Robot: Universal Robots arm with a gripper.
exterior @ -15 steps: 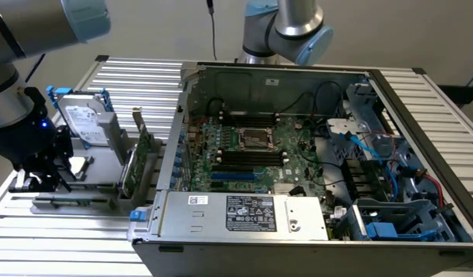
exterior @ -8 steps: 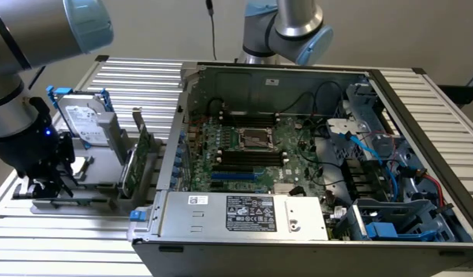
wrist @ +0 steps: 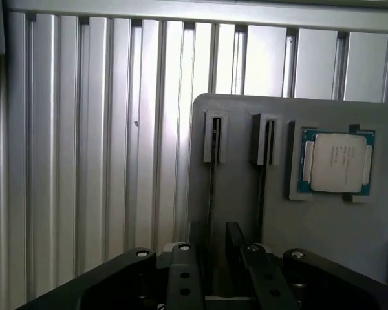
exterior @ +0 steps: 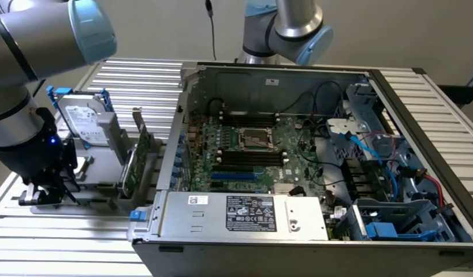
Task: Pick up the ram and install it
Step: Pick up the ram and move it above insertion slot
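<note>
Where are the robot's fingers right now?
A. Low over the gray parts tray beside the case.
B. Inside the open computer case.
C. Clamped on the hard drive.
A: the fingers hang open over a narrow slot of the gray tray, which sits to the exterior view's left of the computer case.

Gripper (wrist: 218, 255) body cut by frame edge; processor (wrist: 336, 161) print unreadable (too faint); tray (wrist: 310, 223) partly cropped.
</note>
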